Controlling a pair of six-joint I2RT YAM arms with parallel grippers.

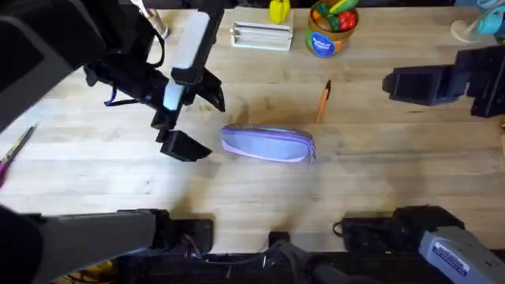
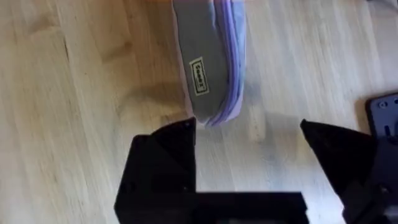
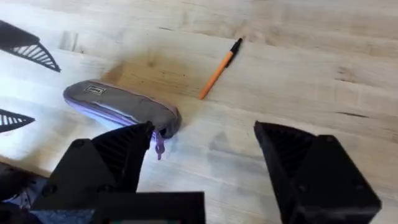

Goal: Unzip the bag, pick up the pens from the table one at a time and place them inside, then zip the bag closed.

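Overhead, the soft lavender fabric pouch (image 1: 268, 145) lies zipped mid-bench on the light wooden plank bench (image 1: 379, 181), 1 slim orange pen (image 1: 322, 103) just beyond it toward the far edge. The left hand (image 1: 192, 125) hovers released beside the pouch's left end; the right hand (image 3: 205, 155) is released too, empty.

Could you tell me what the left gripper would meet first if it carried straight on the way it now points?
Probably the near end of the bag, just ahead of the open left gripper; depth is uncertain.
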